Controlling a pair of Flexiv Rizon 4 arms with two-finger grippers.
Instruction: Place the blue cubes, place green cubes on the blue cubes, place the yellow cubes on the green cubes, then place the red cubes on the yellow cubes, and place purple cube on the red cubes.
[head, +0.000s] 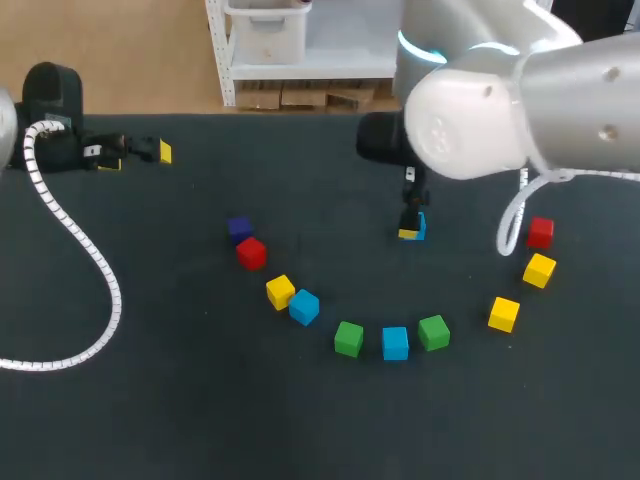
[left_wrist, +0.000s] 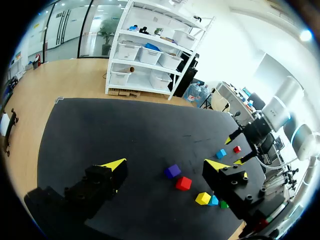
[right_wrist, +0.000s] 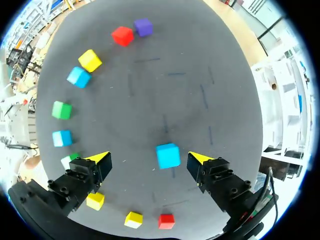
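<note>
One blue cube lies alone on the black table, between the spread fingers of my right gripper, with a gap to each finger. From the head view my right gripper hangs just over this blue cube. An arc of cubes curves in front: purple, red, yellow, blue, green, blue, green, two yellow and red. My left gripper rests open at the far left, holding nothing.
A white coiled cable from my left arm loops over the table's left side. The table's back edge runs behind both arms. Dark tabletop stretches in front of the arc.
</note>
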